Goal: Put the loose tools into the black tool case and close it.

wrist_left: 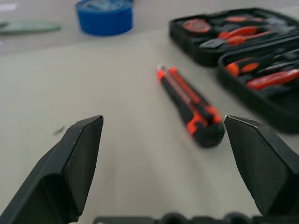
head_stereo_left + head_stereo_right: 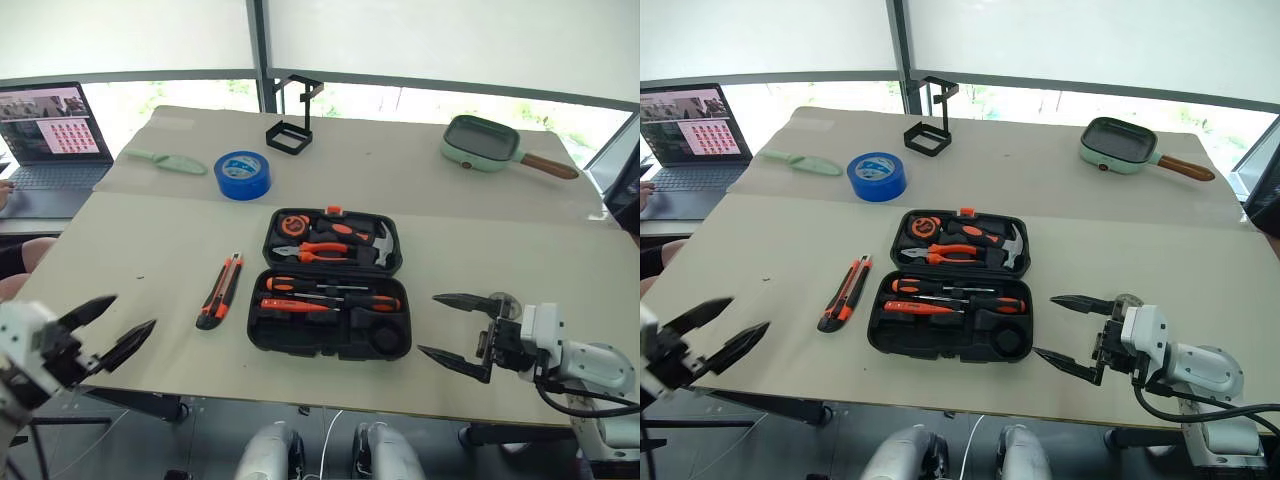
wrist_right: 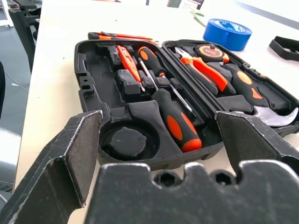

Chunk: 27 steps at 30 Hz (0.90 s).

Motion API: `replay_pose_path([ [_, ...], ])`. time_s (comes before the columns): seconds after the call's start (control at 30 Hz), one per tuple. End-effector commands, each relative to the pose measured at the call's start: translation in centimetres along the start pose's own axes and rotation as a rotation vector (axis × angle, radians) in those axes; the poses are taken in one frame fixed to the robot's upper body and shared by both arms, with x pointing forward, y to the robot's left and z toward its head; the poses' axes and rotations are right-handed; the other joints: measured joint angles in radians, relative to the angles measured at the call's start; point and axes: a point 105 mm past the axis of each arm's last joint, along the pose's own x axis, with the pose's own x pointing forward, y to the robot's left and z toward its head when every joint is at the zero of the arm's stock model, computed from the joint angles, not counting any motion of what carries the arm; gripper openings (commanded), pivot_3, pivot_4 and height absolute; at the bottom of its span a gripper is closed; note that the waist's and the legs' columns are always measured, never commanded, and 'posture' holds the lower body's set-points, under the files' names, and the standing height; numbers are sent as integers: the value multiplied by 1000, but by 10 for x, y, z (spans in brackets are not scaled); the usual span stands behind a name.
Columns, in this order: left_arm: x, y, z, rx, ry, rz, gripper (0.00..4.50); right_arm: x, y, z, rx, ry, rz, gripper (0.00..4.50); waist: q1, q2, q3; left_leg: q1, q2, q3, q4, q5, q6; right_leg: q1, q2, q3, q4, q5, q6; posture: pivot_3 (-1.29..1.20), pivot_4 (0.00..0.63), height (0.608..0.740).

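Two hands: both mine, both at the near edge of the worktop (image 2: pixel 130 250), each holding nothing.
Left hand (image 2: pixel 112 328): fingers spread wide, at about 8 o'clock from the tool case and well apart from it; in its wrist view the utility knife lies on the worktop beyond the gap between the fingers.
Right hand (image 2: pixel 462 331): fingers spread wide, at about 4 o'clock from the tool case, tips pointing toward it, just beside its near right corner, not touching.
Tool case (image 2: pixel 330 285): open flat at the middle of the worktop, both halves facing up, hinge running side to side.
Near half of the case: two black-and-orange screwdrivers (image 2: pixel 330 285) and a thin all-orange screwdriver (image 2: pixel 292 305) lie in the slots; the round recess at the near right corner is empty.
Far half of the case: orange-handled pliers (image 2: pixel 322 251) and a hammer (image 2: pixel 383 244) lie in their slots.
Utility knife (image 2: pixel 219 291): loose on the worktop at 9 o'clock from the case, near it, not touching, lying lengthwise near to far.
Blue tape roll (image 2: pixel 242 174): at 11 o'clock from the case, well apart.
Black wire stand (image 2: pixel 291 128): at 12 o'clock, farther back.
Green pan (image 2: pixel 481 141): at 1 o'clock, far right.
Laptop (image 2: pixel 52 135): at 10 o'clock, off the worktop's left edge.
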Motion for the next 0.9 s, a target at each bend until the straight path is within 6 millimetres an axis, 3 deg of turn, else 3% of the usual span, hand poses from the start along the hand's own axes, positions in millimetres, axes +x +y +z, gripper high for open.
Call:
replay_pose_path([
  [0.03, 11, 1, -1, 6, 54, -30, 4427, 4, -1, 16, -47, -56, 13, 4500, -10, 0, 0, 0, 1, 1, 0, 0, 0, 0, 2, 0, 0, 1, 1, 0, 150, 740],
  [0.17, 17, 9, -18, -37, 196, 22, 4427, 9, -3, 31, -76, -102, 21, 4500, -25, 0, 0, 0, 1, 3, -2, 1, 0, -1, 4, -1, 0, 0, 1, 0, 150, 740],
  [0.4, 66, -17, -20, -135, 273, 84, 4427, 24, 2, 51, -82, -161, 79, 4500, -9, 0, 1, 2, 0, 1, -2, 1, -1, 0, 2, 0, 0, 1, 3, 0, 150, 740],
  [0.6, 97, -23, -39, -163, 309, 220, 4427, 31, -2, 60, -116, -176, 73, 4500, -11, 0, 1, 1, -1, 2, -3, 2, -3, 1, 2, 1, 0, 3, 1, 0, 150, 740],
  [0.8, 110, -22, -62, -172, 394, 329, 4427, 33, -4, 63, -105, -178, 59, 4500, -9, 0, 1, 2, -1, 2, -3, 3, -4, 2, 5, 0, 1, 6, -4, 0, 150, 740],
  [0.9, 117, -33, -70, -222, 397, 295, 3799, 34, -6, 64, -97, -185, 37, 4500, -8, 3, -1, 5, -1, 3, -3, 3, -5, 4, 3, 0, 1, 3, 2, 0, 150, 740],
])
